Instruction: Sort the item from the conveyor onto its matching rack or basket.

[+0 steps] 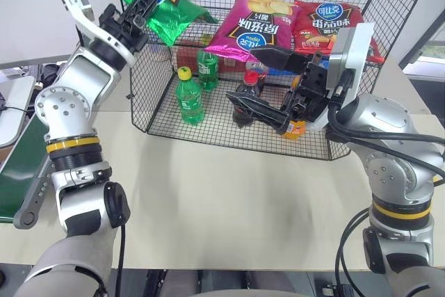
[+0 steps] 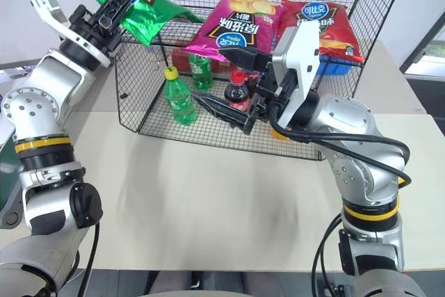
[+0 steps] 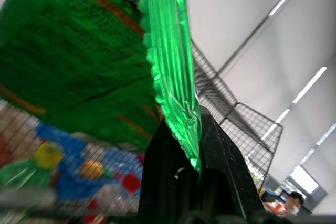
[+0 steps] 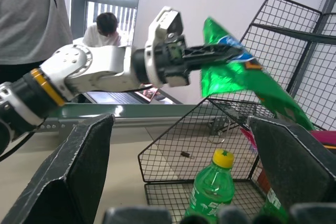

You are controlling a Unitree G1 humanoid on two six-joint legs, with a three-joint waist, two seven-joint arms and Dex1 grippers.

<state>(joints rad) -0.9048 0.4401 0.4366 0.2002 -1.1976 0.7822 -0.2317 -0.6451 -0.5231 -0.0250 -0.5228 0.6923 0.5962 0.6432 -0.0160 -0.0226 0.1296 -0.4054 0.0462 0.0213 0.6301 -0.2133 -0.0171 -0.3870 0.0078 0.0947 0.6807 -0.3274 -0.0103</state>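
The big black wire rack (image 1: 278, 67) stands at the back of a pale table (image 1: 229, 199), with a white wall and a window behind it, and people sit or stand by a laptop farther back in the room. The dark green conveyor (image 1: 21, 165) runs along the robot's left side. On the rack's upper shelf lie a magenta crisp bag (image 1: 254, 22) and a red crisp bag (image 1: 327, 22); down on the mesh floor stand green bottles (image 1: 190, 95) and a cola bottle (image 1: 250, 85). The left gripper (image 1: 142, 6) is squeezed tight on the green crisp bag (image 1: 163, 1), holding it up in the air by the rack's left top corner. The bag looks light, puffy, crinkly and slippery, with chips that can break, so its flat sealed edge is the best place to pinch. The right gripper (image 1: 268, 85) is wide apart and holds nothing.
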